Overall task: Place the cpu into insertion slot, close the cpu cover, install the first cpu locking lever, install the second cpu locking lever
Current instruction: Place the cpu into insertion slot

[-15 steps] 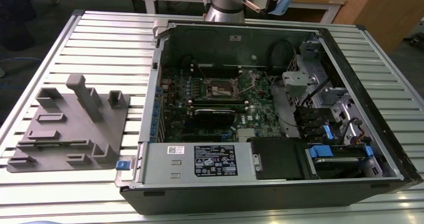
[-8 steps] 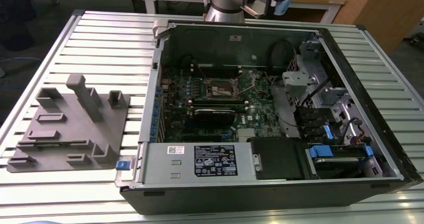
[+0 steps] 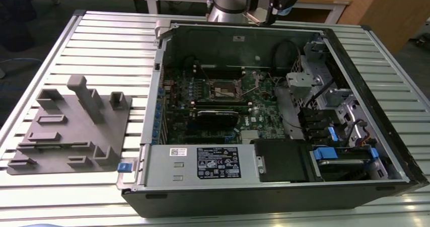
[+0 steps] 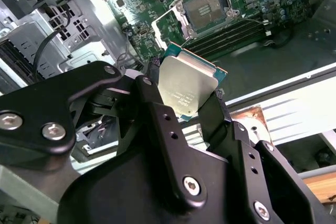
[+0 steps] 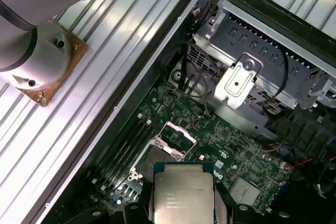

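The fingers (image 4: 157,111) are clamped on the cpu (image 4: 186,87), one on each of two opposite edges, with the silvery top bare between them. In the exterior view they hang (image 3: 271,8) at twelve o'clock, above the far rim of the open case (image 3: 269,202) that lies on the table (image 3: 108,41). The chip is up in the air, well clear of the board. In both wrist views you look past it down onto the slot (image 4: 208,4), which sits near the middle of the green board and has nothing in it. The cover (image 5: 181,131) is swung up and open beside the slot.

From where I stand, that chip looks light and quite stiff, a thin plate that won't bend in the grip. The metal top looks smooth and probably slick, so the edges are the sensible place to hold it, as the fingers do now. I'd guess the underside and the slot's contacts are the delicate parts: it should tolerate little tilt and no pressing, and it wants to go down flat and square. A grey fixture block (image 3: 67,131) lies on the table at nine o'clock of the case.
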`<state>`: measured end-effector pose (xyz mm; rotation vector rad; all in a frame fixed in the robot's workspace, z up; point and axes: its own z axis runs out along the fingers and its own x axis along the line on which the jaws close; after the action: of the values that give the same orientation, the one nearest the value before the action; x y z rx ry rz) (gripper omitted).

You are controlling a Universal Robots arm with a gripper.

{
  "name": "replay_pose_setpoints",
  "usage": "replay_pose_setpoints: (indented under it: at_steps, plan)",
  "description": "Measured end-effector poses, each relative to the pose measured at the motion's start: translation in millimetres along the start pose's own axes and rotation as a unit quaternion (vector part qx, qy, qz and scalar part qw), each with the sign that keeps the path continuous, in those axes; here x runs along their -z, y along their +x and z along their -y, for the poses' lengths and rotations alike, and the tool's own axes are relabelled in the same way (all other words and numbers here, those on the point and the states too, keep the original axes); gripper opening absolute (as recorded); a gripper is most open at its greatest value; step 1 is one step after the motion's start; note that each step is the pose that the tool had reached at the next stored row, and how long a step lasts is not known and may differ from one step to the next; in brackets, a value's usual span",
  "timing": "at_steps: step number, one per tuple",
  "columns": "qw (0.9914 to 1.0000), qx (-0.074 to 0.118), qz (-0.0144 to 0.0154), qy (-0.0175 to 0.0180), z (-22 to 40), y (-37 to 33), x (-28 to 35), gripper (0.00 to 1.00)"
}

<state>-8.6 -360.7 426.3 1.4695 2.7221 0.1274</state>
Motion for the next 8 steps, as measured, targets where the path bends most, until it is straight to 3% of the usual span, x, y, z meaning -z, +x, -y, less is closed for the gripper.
replay_pose_setpoints:
  at_steps: [8]
  plan:
    - [1.00000,0.000,0.0001,-0.0002,1.4,0.0,-14.5,0.54]
